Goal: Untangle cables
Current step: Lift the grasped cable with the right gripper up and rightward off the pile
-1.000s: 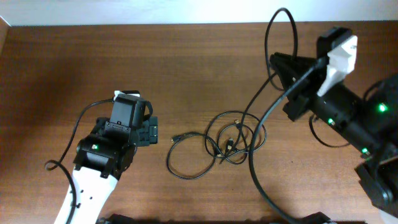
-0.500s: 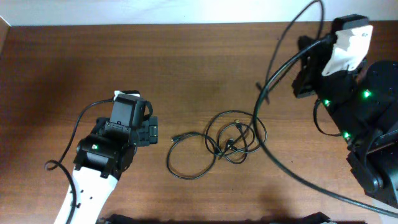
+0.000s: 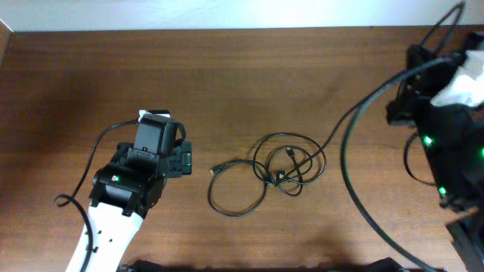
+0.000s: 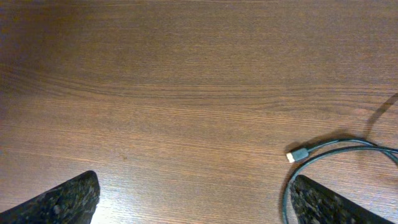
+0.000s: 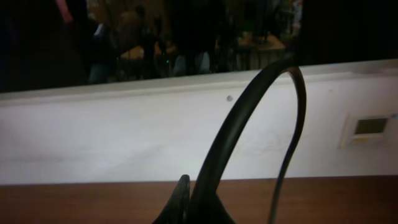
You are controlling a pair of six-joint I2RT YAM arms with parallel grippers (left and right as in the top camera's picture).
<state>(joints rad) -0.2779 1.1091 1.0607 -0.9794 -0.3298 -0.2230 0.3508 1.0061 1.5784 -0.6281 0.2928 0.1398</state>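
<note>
- Overhead: the right arm (image 3: 446,143) has drawn back to the worktop's (image 3: 113,75) far right edge, pulling a cable from the knot now.
- The cables (image 3: 281,178) lie mid-worktop, tangled, one loop trailing left.
- Only the left wrist view shows the left pincer (image 4: 196,208) spread wide, a plug (image 4: 297,155) near one finger.
- Only the right wrist view shows the right pincer (image 5: 181,202) closed on a cable, facing the wall (image 5: 124,143).

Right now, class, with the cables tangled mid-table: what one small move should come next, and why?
Probably slide the open left gripper to the loose plug and close on it: that end lies free on the table beside the gripper, apart from the knotted cables.
</note>
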